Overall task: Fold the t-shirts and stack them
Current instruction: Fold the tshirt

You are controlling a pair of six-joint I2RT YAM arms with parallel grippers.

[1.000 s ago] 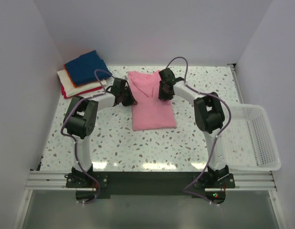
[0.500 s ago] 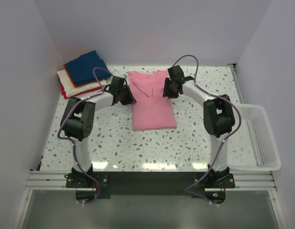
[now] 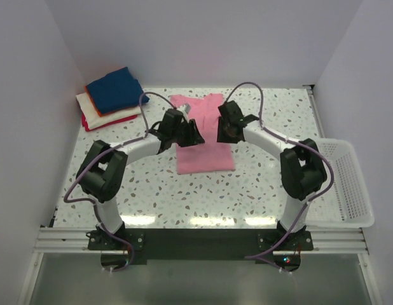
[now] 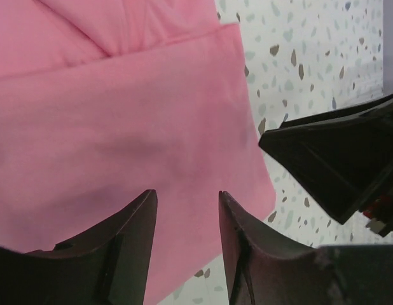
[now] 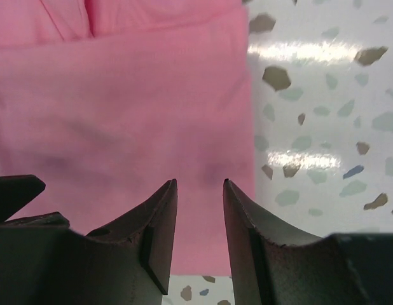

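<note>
The pink t-shirt (image 3: 206, 155) lies flat mid-table as a long rectangle, its sleeves folded in at the far end. My left gripper (image 3: 193, 136) hovers over the shirt's left half and my right gripper (image 3: 224, 135) over its right edge. Both stand open with nothing between the fingers. In the left wrist view the pink cloth (image 4: 120, 114) fills the space beyond the left gripper (image 4: 187, 198). The right wrist view shows the shirt's right edge (image 5: 120, 95) beyond the right gripper (image 5: 199, 184). A stack of folded t-shirts (image 3: 112, 94), navy blue on top, sits at the back left.
A white mesh basket (image 3: 347, 184) hangs at the table's right edge. White walls close in the table on the left, back and right. The other arm's black gripper (image 4: 339, 159) shows in the left wrist view, close by on the right.
My left gripper has swung right from beside the shirt to above it and has opened. The right gripper has drawn slightly nearer along the shirt's right side.
</note>
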